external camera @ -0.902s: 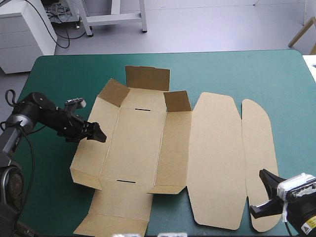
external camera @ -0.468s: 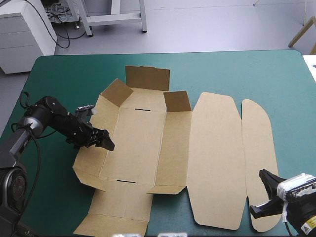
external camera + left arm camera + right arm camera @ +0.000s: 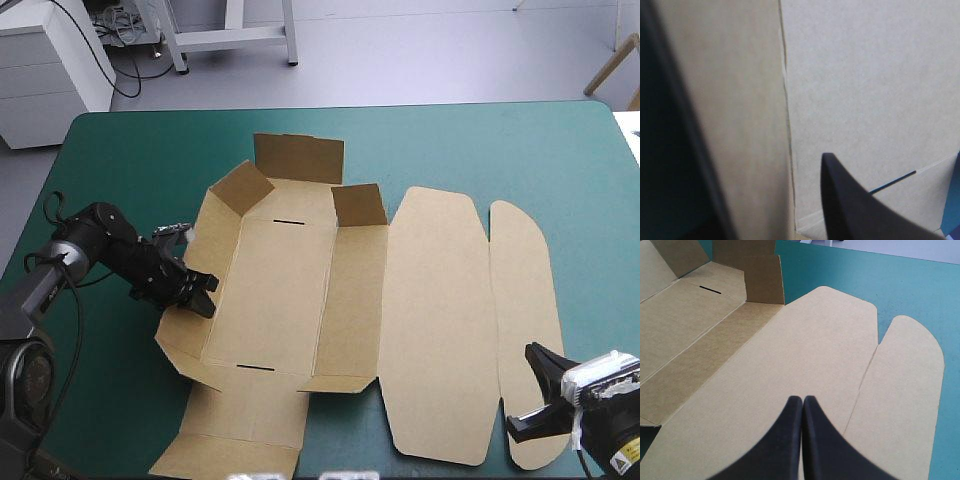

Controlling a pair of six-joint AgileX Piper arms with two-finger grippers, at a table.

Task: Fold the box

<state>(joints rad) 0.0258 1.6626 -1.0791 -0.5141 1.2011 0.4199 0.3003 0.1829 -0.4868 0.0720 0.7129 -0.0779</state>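
The brown box (image 3: 280, 290) lies as a cut sheet across the middle of the teal-green table, its far flaps raised and its lid panel (image 3: 435, 320) flat. My left gripper (image 3: 200, 293) is at the box's left wall (image 3: 180, 330), which tilts up slightly. In the left wrist view that wall (image 3: 740, 100) stands between the black fingers (image 3: 850, 200) of my left gripper (image 3: 755, 165), which is closing on it. My right gripper (image 3: 530, 392) hovers shut by the lid's rounded end flap (image 3: 520, 290). In the right wrist view my right gripper (image 3: 803, 402) forms one arch over the lid (image 3: 805, 340).
A raised far flap (image 3: 298, 158) and two upright corner flaps (image 3: 358, 205) stand at the box's far end. The near flap (image 3: 240, 430) reaches the table's front edge. Bare teal-green cover (image 3: 130, 160) shows left of the box and along the far side.
My left gripper pushed in over the left wall, then drew back a little, and its fingers began to close on the wall. The wall's edge shifted inward and rose slightly. The right arm stayed still.
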